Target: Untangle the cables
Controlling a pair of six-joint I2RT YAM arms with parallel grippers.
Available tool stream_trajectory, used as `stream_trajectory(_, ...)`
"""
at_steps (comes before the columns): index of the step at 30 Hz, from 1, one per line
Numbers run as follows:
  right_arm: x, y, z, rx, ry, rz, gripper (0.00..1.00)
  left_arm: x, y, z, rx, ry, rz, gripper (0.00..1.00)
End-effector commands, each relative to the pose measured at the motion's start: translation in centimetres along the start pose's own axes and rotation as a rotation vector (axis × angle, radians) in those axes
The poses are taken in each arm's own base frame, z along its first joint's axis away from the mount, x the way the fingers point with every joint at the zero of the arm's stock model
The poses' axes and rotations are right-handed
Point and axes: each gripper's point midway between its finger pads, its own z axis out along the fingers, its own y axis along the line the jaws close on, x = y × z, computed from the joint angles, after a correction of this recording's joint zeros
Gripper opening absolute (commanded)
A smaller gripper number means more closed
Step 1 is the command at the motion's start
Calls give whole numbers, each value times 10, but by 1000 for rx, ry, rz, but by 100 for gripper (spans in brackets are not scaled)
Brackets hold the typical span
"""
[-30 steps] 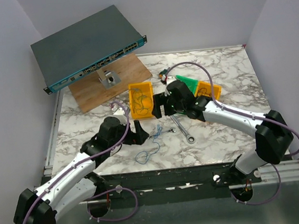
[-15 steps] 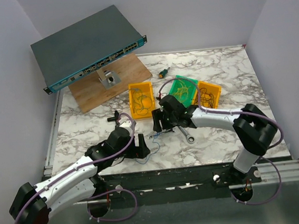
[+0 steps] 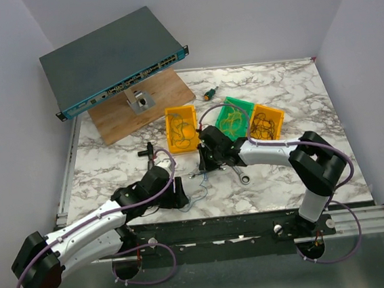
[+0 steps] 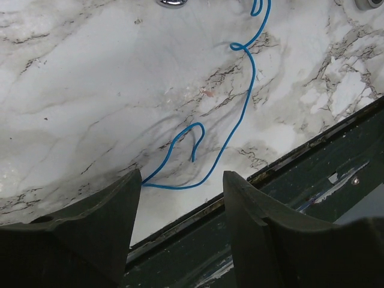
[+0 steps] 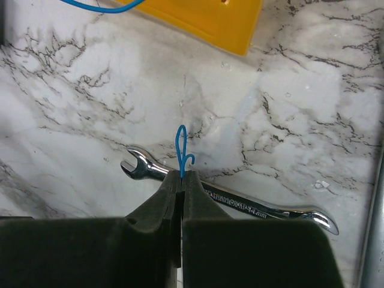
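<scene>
Pinching a small upstanding loop of the thin blue flexible wire (image 5: 180,144) in the right gripper (image 5: 181,177), jaws pressed fully together, directly over the silver open-ended metal wrench (image 5: 240,207) lying on the white marbled tabletop (image 5: 90,108). Holding the left gripper (image 4: 180,180) low with jaws apart and nothing clamped between them, one fingertip (image 4: 129,186) sitting right at the wire's near bend, touching or just short of it, not telling which. Lying slack on the marble between the two grippers, the wire's long axis running from the left gripper away toward the right one, with a short hooked free end curling back inside the bend. Judging the free end and the near bend as falling to the left arm, much the nearer, the right arm already anchoring the far part. Crowding in just beside the bend on the near side, the dark metal rail (image 4: 312,192) at the table's front edge, leaving little room for pulling that way. Hemming in the far side, the yellow plastic bin (image 5: 204,18) and the wrench; offering freer room, in the overhead view, the bare marble out to either side.
</scene>
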Motion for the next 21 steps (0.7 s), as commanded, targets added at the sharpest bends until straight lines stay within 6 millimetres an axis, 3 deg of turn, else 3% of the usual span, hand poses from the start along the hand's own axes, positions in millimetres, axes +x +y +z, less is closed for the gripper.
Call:
stream_trajectory(1, -22, 22, -12, -78, -62, -2, 1, 10, 13, 4, -50, 23, -14, 58)
stream_trajectory(8, -25, 28, -18, -108, -71, 1, 1, 8, 31, 13, -148, 15, -6, 56)
stream_trajectory(9, -25, 29, -19, -110, -73, 1, 1, 8, 32, 14, -158, 17, -4, 49)
stream_trajectory(12, -27, 30, -23, -112, -78, 2, 1, 6, 26, 17, -128, 20, 8, 12)
stream_trajectory(14, -33, 31, -28, -114, -97, 3, 1, 0, 18, 14, -100, 6, 18, 0)
stream_trajectory(17, -49, 35, -38, -114, -146, 0, 1, -21, 9, 3, -87, -68, 41, 0)
stream_trajectory(21, -83, 46, -55, -120, -241, -29, 1, -77, 1, -23, -117, -192, 81, 0)
